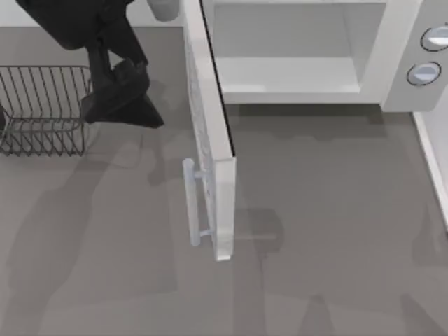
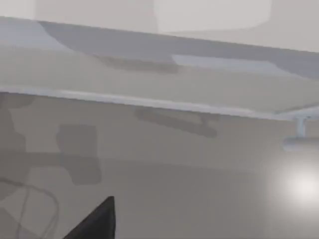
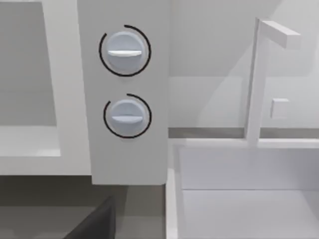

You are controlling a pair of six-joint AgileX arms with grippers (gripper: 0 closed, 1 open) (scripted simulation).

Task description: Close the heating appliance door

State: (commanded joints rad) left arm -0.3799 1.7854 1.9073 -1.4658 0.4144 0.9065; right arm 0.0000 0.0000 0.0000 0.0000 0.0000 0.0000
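The white heating appliance (image 1: 399, 28) stands at the back of the table with its pale cavity (image 1: 287, 70) exposed. Its door (image 1: 210, 105) swings out toward the front, almost square to the cavity opening. The pale bar handle (image 1: 190, 203) sits on the door's left face near the free end. My left gripper (image 1: 122, 112) hangs left of the door, apart from it, beside the hinge end. In the left wrist view the door's outer face (image 2: 149, 84) lies ahead, with the handle (image 2: 300, 139) far off. The right wrist view faces the control panel (image 3: 124, 159) and its two knobs (image 3: 124, 50) (image 3: 127, 116).
A dark wire rack (image 1: 42, 108) sits at the left edge, just left of my left gripper. A grey cup-like object (image 1: 164, 8) stands at the back by the hinge. A white sink (image 3: 249, 189) with a faucet (image 3: 256, 79) lies right of the appliance.
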